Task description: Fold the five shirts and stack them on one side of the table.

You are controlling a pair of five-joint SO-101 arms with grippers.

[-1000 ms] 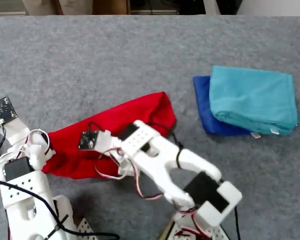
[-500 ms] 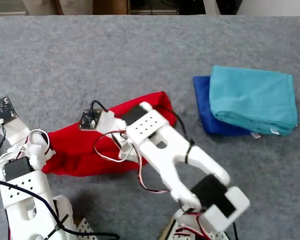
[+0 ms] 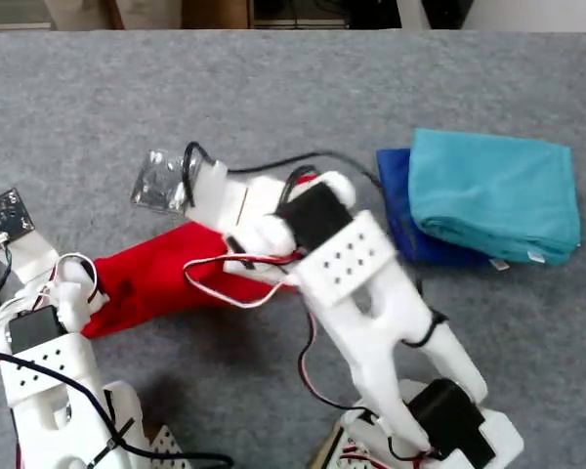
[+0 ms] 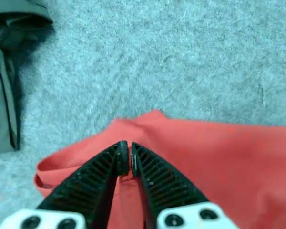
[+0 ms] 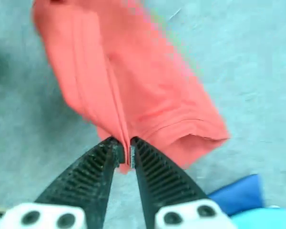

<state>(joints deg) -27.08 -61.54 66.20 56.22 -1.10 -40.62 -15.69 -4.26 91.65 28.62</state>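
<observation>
red shirt: red shirt [image 3: 142,285] lies stretched out, centre-left of the high view, on the grey table [image 3: 273,98]
right claw: right claw [image 5: 125,155] clamped on a raised fold of the red shirt, near its right end
left claw: left claw [image 4: 126,157] pinched together on the red shirt's left edge, lower left
stack: folded light blue shirt [image 3: 493,191] on top of a dark blue shirt [image 3: 398,210], right side, well apart from the red one
other: dark grey cloth [image 4: 5,71] at the upper left of the left wrist view

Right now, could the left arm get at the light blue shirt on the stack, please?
Probably not: its fingers are shut on the red shirt at the table's left, and the right arm stretches across between it and the light blue shirt.
</observation>
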